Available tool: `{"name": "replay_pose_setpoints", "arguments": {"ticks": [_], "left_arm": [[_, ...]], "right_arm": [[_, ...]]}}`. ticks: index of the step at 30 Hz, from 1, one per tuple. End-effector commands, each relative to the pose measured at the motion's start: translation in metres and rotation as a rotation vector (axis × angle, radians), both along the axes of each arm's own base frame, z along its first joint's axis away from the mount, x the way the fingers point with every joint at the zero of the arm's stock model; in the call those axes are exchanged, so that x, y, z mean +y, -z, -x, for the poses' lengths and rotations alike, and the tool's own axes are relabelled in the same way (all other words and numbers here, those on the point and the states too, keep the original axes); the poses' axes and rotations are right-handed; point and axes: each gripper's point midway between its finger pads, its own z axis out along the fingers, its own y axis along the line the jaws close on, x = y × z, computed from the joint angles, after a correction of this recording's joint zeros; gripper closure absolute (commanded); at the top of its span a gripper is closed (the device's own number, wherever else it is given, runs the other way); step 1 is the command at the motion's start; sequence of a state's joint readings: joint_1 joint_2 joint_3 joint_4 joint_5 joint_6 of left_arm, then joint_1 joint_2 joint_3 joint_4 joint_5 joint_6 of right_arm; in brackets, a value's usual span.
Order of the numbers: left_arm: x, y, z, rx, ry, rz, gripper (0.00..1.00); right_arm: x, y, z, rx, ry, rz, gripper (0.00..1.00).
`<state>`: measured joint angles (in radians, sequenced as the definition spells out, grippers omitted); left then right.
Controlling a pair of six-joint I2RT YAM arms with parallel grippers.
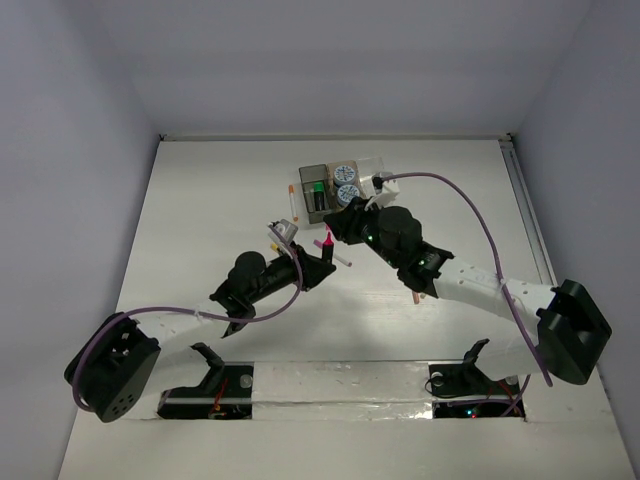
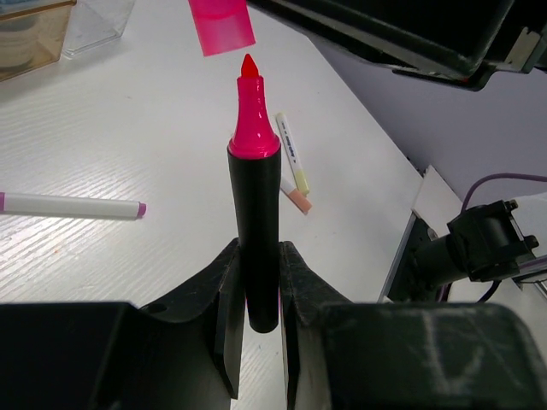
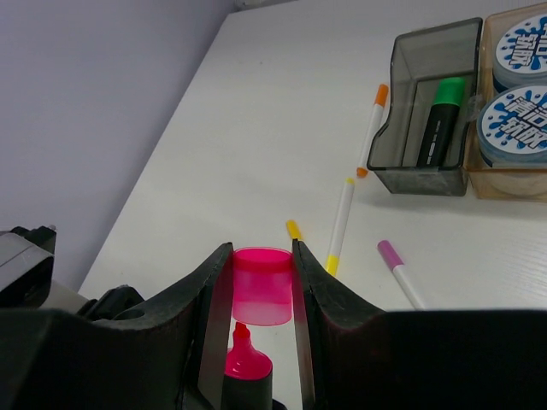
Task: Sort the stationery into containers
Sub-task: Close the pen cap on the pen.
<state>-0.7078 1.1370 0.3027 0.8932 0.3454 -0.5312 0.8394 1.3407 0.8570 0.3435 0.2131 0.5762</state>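
My left gripper (image 2: 259,282) is shut on a short black marker (image 2: 256,213) and holds it upright, its pink tip bare. My right gripper (image 3: 261,256) is shut on the marker's pink cap (image 3: 261,284), held just above the tip (image 3: 246,354) with a small gap. In the top view both grippers meet mid-table, left (image 1: 318,262) and right (image 1: 340,228). The smoky grey bin (image 3: 419,178) holds a black marker with a green cap (image 3: 440,120). The amber bin (image 3: 513,184) holds two blue-white lidded jars (image 3: 517,120).
White pens lie loose on the table: an orange-capped one (image 3: 373,128) beside the grey bin, a yellow one (image 3: 339,218), a purple-capped one (image 3: 400,273). A pale yellow pen (image 2: 292,154) lies right of the marker. The clear bin (image 1: 375,168) ends the row.
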Motion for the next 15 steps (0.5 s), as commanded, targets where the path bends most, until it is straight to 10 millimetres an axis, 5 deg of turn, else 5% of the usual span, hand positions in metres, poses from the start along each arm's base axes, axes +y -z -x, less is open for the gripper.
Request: {"name": "replay_pose_setpoints", "arguments": {"ticks": [1, 15], "left_arm": [[-0.006, -0.026, -0.005, -0.077, 0.009, 0.044, 1.00], [-0.006, -0.027, -0.007, -0.088, -0.007, 0.028, 1.00]], "right_arm": [[-0.002, -0.036, -0.005, -0.088, 0.041, -0.080, 1.00], [0.007, -0.023, 0.006, -0.064, 0.004, -0.059, 1.00]]}}
